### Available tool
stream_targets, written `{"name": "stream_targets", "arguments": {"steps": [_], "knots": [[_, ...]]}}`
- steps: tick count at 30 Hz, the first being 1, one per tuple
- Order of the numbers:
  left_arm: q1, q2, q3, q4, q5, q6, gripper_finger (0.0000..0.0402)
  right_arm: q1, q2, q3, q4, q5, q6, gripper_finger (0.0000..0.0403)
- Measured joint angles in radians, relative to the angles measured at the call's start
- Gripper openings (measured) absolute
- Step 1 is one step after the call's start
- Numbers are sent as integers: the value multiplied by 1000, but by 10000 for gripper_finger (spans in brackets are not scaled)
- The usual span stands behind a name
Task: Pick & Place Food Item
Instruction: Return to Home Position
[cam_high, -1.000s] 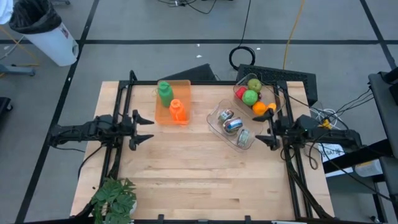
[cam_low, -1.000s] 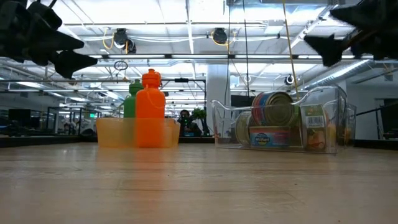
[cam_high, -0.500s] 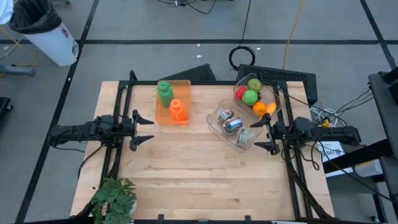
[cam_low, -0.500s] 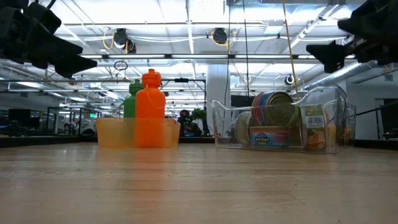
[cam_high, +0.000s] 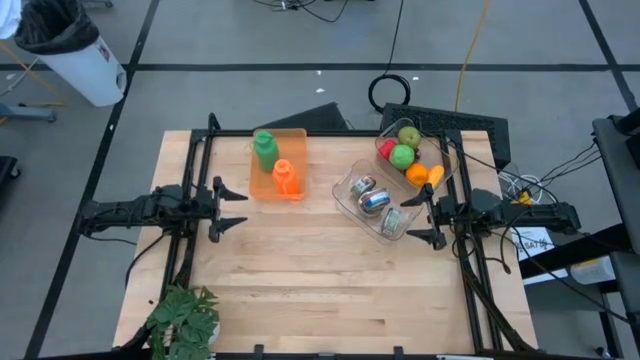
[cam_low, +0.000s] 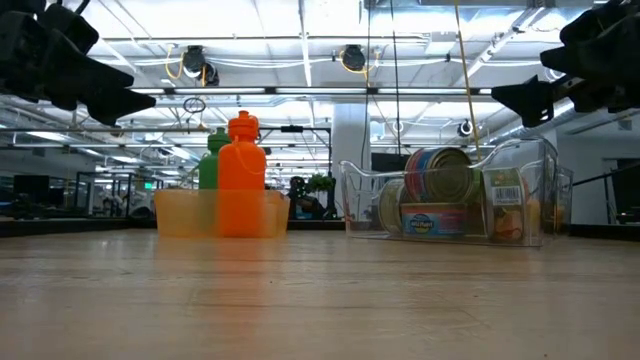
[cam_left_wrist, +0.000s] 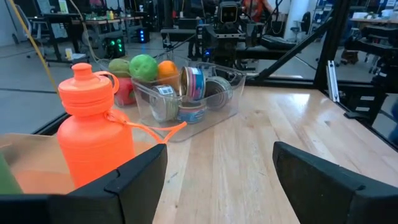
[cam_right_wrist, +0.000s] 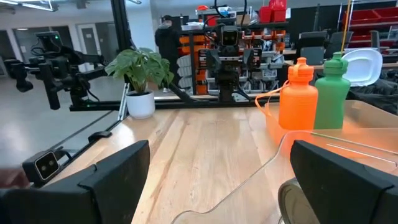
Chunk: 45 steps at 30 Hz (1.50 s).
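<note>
Left tool (cam_high: 240, 207): fingers spread wide, nothing in them, hanging above the tabletop (cam_high: 320, 290) at its 9 o'clock edge. Right tool (cam_high: 414, 220): also wide open and bare, at the 3 o'clock edge. Its tips sit just beside the can bin (cam_high: 343, 197), but the low view puts them above the rim, not touching.

Green apple (cam_high: 402, 156) lies in the fruit bin (cam_high: 445, 155) at 1 o'clock. Orange tumbler (cam_high: 285, 177) and green tumbler (cam_high: 264, 148) stand in the orange bin (cam_high: 297, 145) at 11 o'clock.

In the low view you can't see all of the fruit bin, since the can bin covers part of it. The green tumbler is half behind the orange one.

Bare wood runs from centre to the 6 o'clock edge. A potted plant (cam_high: 185, 318) takes the 7 o'clock corner.
</note>
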Motion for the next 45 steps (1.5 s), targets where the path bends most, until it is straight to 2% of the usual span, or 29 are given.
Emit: {"name": "stream_targets", "arguments": {"steps": [12, 29, 45], "knots": [[0, 0, 0, 0, 0, 0, 328, 0, 0, -1, 1, -1, 0, 368], [0, 0, 0, 0, -1, 0, 301, 0, 0, -1, 0, -2, 0, 368], [0, 0, 0, 0, -1, 0, 328, 0, 0, -1, 0, -2, 0, 368]]}}
